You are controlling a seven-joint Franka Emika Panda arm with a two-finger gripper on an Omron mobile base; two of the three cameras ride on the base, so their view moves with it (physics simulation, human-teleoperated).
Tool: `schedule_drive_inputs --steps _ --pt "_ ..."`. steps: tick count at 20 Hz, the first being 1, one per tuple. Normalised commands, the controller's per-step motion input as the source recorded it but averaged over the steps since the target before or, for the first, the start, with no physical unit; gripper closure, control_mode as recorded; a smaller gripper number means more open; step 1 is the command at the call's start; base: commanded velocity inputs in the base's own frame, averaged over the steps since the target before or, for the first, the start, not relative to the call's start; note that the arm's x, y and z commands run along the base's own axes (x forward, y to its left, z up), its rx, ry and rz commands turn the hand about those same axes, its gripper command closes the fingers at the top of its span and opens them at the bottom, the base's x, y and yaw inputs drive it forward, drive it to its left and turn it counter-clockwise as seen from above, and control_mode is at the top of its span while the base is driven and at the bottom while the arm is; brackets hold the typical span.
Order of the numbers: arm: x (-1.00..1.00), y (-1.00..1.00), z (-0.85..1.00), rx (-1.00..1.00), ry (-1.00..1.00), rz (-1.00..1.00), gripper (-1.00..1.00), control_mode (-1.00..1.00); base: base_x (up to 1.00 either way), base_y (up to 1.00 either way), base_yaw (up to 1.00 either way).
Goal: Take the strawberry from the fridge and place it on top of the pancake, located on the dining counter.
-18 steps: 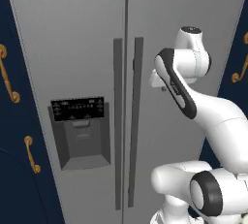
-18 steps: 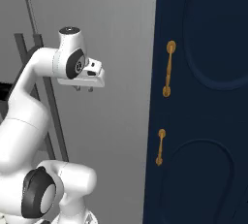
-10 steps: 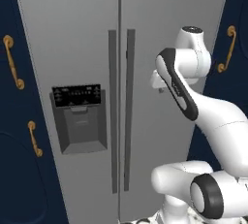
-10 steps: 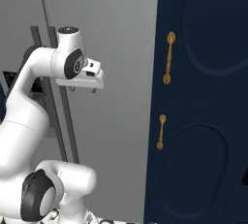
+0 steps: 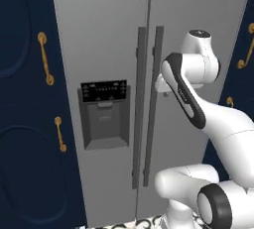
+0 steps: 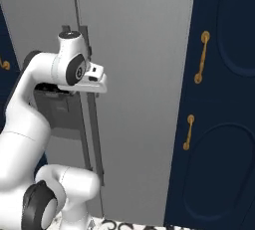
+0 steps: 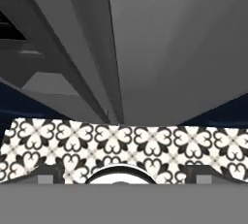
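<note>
1. Since the earlier pictures the whole scene has slid sideways in both base views, so we take it that our base has driven, not that the fridge (image 5: 149, 74) has moved. The arm's pose over the base looks much the same.

2. Left base view: both fridge doors are shut, their two long dark handles (image 5: 148, 104) upright side by side at the centre seam, the black dispenser panel (image 5: 104, 114) on the left door. Our arm is raised with the hand just right of the handles, likely placed there to reach the right door's handle. Navy cabinets (image 5: 25, 124) with brass handles flank the fridge.

3. Right base view: the claw (image 6: 94, 82) points down at the floor, in front of the fridge near the handles, touching nothing that we can see. We judge it released and empty, though the fingers are hard to make out.

4. Hand view: we look down along the grey doors to the patterned floor tiles (image 7: 121, 143). The finger tips are not clear here.

5. The strawberry must be behind the shut doors, hidden; opening a door comes first.
</note>
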Motion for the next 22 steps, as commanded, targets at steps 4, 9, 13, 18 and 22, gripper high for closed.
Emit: schedule_drive_inputs --steps 4,9,13,18,22 --pt "0.0 0.0 0.0 0.0 0.0 0.0 -1.0 1.0 0.01 0.37 0.0" --pt "0.0 0.0 0.0 0.0 0.0 0.0 -1.0 1.0 0.02 0.02 0.0" --pt "0.0 0.0 0.0 0.0 0.0 0.0 -1.0 1.0 -0.36 0.02 0.0" --pt "0.0 0.0 0.0 0.0 0.0 0.0 -1.0 1.0 -0.53 0.0 0.0" --pt "0.0 0.0 0.0 0.0 0.0 0.0 -1.0 1.0 -0.29 0.0 0.0"
